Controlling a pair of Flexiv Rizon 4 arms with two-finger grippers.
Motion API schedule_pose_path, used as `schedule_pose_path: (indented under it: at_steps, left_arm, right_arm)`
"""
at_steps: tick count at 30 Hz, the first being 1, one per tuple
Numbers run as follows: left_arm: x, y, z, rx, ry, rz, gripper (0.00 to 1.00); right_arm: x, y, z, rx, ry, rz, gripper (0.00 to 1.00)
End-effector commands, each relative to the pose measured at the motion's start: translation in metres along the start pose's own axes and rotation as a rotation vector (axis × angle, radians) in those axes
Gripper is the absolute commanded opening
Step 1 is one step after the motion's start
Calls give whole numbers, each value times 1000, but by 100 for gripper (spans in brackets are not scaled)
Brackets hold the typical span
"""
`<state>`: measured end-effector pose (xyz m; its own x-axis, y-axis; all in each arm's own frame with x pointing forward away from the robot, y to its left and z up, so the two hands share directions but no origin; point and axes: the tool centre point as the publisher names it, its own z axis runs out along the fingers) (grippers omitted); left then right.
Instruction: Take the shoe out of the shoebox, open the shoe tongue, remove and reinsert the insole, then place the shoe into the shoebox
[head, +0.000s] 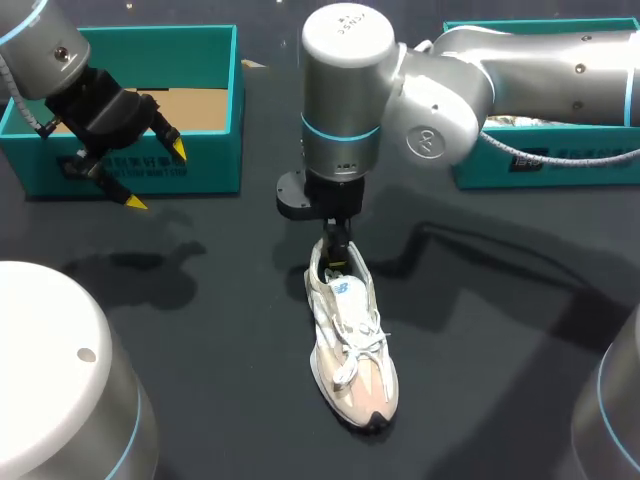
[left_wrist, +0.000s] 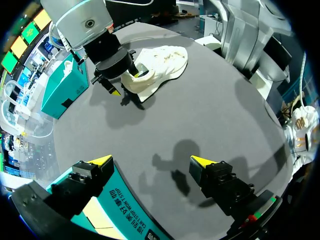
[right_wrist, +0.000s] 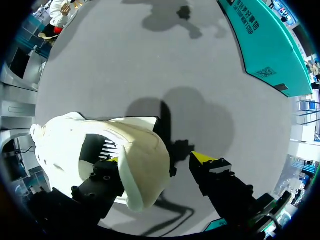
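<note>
Shoe (head: 350, 340) lies on the table (head: 500, 330), out of the box (head: 238, 100). Right gripper (head: 335, 250) straddles its heel, fingers (right_wrist: 220, 180) apart, apparently unclamped; left gripper (head: 157, 176) spread, empty. Light, soft upper: grip the stiffer heel

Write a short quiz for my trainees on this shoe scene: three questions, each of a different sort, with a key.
1. True or false: the shoe lies inside the left shoebox.
2. Multiple choice: the left gripper is A) shut on the shoe, B) open and holding nothing, C) shut on an insole.
3. Fill in the gap: the right gripper is at the shoe's ___ end, one finger inside the opening and one outside.

Key
1. False: it lies on the table, outside the left shoebox.
2. B.
3. Heel.
</note>
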<state>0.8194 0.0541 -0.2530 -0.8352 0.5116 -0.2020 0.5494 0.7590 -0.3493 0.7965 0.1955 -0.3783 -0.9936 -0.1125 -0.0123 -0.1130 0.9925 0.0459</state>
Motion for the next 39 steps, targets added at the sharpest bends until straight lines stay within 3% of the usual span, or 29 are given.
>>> schedule_pose_path:
  at_steps: [1,6,15,17,19,20,29,39]
  left_arm:
    - [1,0,-1,-2,1,1,100]
    - [1,0,-1,-2,1,1,100]
    - [1,0,-1,-2,1,1,100]
    - [1,0,-1,-2,1,1,100]
    - [1,0,-1,-2,1,1,100]
    - [1,0,-1,-2,1,1,100]
    - [1,0,-1,-2,1,1,100]
    - [1,0,-1,-2,1,1,100]
  right_arm:
    - [0,1,5,-7,5,-5,61]
    - [0,2,8,-13,8,-8,59]
    - [3,3,10,-18,12,-10,43]
    - [4,3,10,-19,13,-10,31]
    - [6,3,9,-18,10,-9,4]
    - [6,3,8,-17,6,-8,0]
    - [14,1,-10,2,-29,3,0]
    - [14,-11,-55,58,-105,33,0]
